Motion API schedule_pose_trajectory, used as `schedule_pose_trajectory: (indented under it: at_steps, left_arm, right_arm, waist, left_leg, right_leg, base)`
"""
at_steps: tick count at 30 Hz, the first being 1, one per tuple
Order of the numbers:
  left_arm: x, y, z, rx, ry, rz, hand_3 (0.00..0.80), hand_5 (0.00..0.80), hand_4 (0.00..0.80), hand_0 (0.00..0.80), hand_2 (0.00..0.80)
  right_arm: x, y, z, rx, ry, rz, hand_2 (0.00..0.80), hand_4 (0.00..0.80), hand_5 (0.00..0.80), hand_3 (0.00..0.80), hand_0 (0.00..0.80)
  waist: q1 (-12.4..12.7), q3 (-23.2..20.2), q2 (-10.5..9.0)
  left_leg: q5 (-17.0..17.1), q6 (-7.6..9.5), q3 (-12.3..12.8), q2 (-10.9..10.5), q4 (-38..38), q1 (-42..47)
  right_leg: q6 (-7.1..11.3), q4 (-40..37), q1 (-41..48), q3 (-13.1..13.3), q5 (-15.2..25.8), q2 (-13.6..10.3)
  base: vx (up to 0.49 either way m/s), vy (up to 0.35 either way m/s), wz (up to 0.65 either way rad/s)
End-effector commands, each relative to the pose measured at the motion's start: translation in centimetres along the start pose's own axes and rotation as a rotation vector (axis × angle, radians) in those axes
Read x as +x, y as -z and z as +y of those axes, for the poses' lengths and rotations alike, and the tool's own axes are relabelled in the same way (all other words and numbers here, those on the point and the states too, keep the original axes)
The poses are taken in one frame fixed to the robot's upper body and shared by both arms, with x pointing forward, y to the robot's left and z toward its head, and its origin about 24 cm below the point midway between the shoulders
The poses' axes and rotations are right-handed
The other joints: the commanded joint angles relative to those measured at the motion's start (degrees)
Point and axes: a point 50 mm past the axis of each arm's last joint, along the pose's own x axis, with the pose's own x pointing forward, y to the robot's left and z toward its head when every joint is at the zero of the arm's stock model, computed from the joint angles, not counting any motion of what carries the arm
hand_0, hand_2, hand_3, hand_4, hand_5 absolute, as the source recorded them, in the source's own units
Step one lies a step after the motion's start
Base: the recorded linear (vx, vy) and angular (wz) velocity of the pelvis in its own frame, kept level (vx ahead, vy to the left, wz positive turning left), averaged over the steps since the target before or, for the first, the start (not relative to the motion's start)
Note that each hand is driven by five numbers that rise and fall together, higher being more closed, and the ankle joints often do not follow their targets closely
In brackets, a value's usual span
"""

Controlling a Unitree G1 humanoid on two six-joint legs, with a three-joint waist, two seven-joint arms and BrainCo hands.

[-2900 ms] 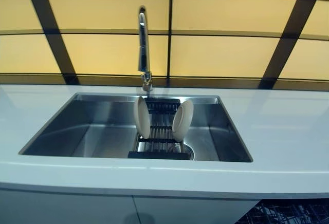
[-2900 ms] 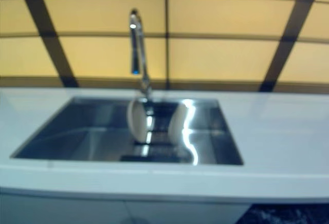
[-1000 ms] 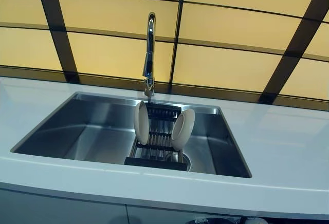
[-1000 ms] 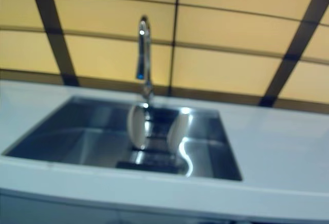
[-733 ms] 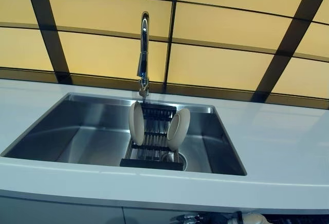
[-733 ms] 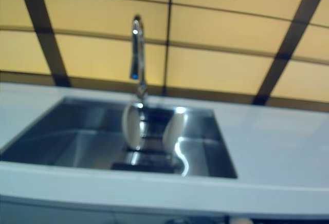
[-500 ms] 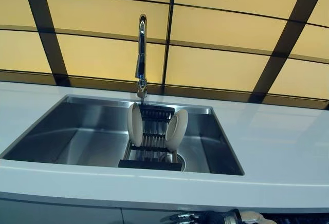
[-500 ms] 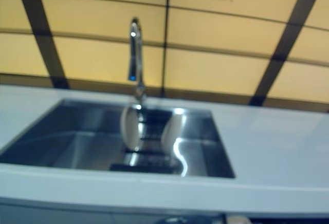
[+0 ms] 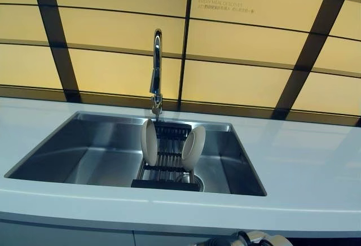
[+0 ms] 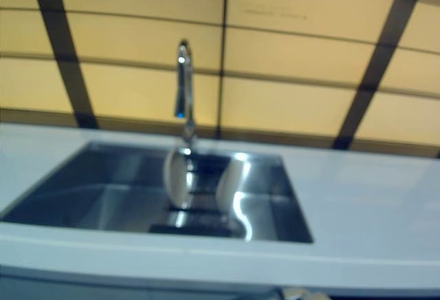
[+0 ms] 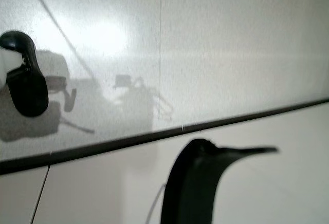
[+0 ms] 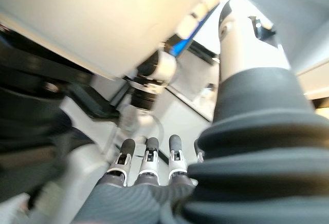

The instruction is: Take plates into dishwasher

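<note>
Two cream plates stand on edge in a black rack [image 9: 167, 170] inside the steel sink [image 9: 84, 144]: one plate [image 9: 149, 143] on the left, the other plate [image 9: 193, 146] on the right, leaning right. In its wrist view my right hand [image 12: 149, 160] is open, with straight fingers that hold nothing. It is down below the counter, and a silver part of that arm [image 9: 256, 238] peeks in at the bottom edge of the left eye view. Of my left hand [image 11: 195, 183] only a dark curved part shows, over the floor.
A tall chrome faucet [image 9: 156, 71] rises behind the rack. A white countertop [image 9: 304, 167] surrounds the sink, wide on the right. A yellow panelled wall [image 9: 242, 82] with dark bands closes the back. White cabinet fronts [image 9: 67, 237] sit under the counter edge.
The whole picture has shifted, so the camera moved; the plates stay in the rack. The silver part of my right arm has come into view at the bottom edge.
</note>
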Motion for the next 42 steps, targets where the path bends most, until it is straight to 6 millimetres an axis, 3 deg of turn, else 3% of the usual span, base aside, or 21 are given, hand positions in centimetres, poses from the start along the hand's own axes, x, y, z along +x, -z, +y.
schedule_pose_trajectory:
  at_steps: [1,9,18,23,28,31,35,42]
  left_arm:
    - [0.3,-1.2,0.0,-0.005,0.005,-0.012,0.0,0.0,0.0,0.0,0.0]
    - [0.3,-1.4,-0.1,-0.014,-0.006,-0.024,0.0,0.0,0.0,0.0,0.0]
    - [0.4,-1.7,0.0,-0.012,-0.013,-0.029,0.0,0.0,0.0,0.0,0.0]
    - [0.4,-1.8,0.0,-0.002,-0.021,-0.015,0.0,0.0,0.0,0.0,0.0]
    - [0.4,-1.7,0.2,0.006,-0.023,-0.005,0.0,0.0,0.0,0.0,0.0]
    - [0.4,-1.8,0.3,0.011,-0.024,0.005,0.0,0.0,0.0,0.0,0.0]
    - [0.4,-1.7,0.2,0.02,-0.021,0.013,0.0,0.0,0.0,0.0,0.0]
    - [0.4,-1.6,0.1,0.028,-0.017,0.016,0.0,0.0,0.0,0.0,0.0]
  right_arm:
    - [1.9,-1.1,1.4,0.013,-0.111,0.047,0.0,0.0,0.0,0.0,0.0]
    - [2.9,-0.2,2.3,0.036,-0.095,0.053,0.0,0.0,0.0,0.0,0.0]
    - [2.7,-2.9,3.9,-0.145,-0.058,0.017,0.0,0.0,0.0,0.0,0.0]
    - [2.0,-8.8,6.7,-0.359,-0.009,-0.112,0.0,0.0,0.0,0.0,0.0]
    - [1.5,-11.6,8.3,-0.418,0.006,-0.188,0.0,0.0,0.0,0.0,0.0]
    - [1.2,-14.8,9.9,-0.494,0.048,-0.269,0.0,0.0,0.0,0.0,0.0]
    - [1.1,-16.9,10.7,-0.476,0.092,-0.368,0.0,0.0,0.0,0.0,0.0]
    - [0.3,-18.8,10.7,-0.549,0.206,-0.46,0.0,0.0,0.0,0.0,0.0]
  waist:
    - [1.29,0.98,0.03]
    - [0.66,1.66,-0.04]
    - [0.3,1.72,-0.37]
    - [0.35,1.23,-0.97]
    - [0.55,0.87,-1.27]
    - [0.8,0.31,-1.42]
    - [1.08,-0.13,-1.44]
    - [1.21,-0.6,-1.34]
  left_leg:
    - [-4.21,1.08,1.46,-0.98,0.41,1.03]
    - [-4.27,1.16,1.51,-0.99,0.59,0.87]
    - [-4.29,1.2,1.69,-1.04,0.66,0.91]
    - [-4.54,1.19,1.67,-0.92,0.75,1.24]
    - [-4.66,1.06,1.64,-0.82,0.83,1.49]
    - [-4.75,0.98,1.38,-0.82,0.88,1.64]
    - [-4.87,0.98,1.06,-0.95,0.83,1.86]
    - [-4.97,1.0,1.1,-1.13,0.88,1.95]
  right_leg:
    - [4.97,3.0,-1.98,0.69,-1.52,-1.92]
    - [5.0,3.4,-2.28,0.89,-1.59,-1.95]
    - [4.93,3.59,-2.4,1.22,-1.54,-1.82]
    - [4.82,3.79,-2.15,1.46,-1.59,-1.49]
    - [4.79,3.8,-1.84,1.37,-1.58,-1.46]
    - [4.65,3.68,-1.5,1.45,-1.61,-1.31]
    - [4.5,3.53,-1.11,1.24,-1.69,-1.29]
    - [4.39,3.39,-0.87,1.12,-1.7,-1.29]
  base:
    - [0.0,0.0,0.0]
    - [0.0,0.004,-0.01]
    - [0.003,0.005,-0.04]
    - [0.011,-0.006,-0.03]
    - [0.0,0.0,0.0]
    - [0.0,0.0,0.0]
    - [0.0,0.0,0.0]
    - [0.0,0.0,0.0]
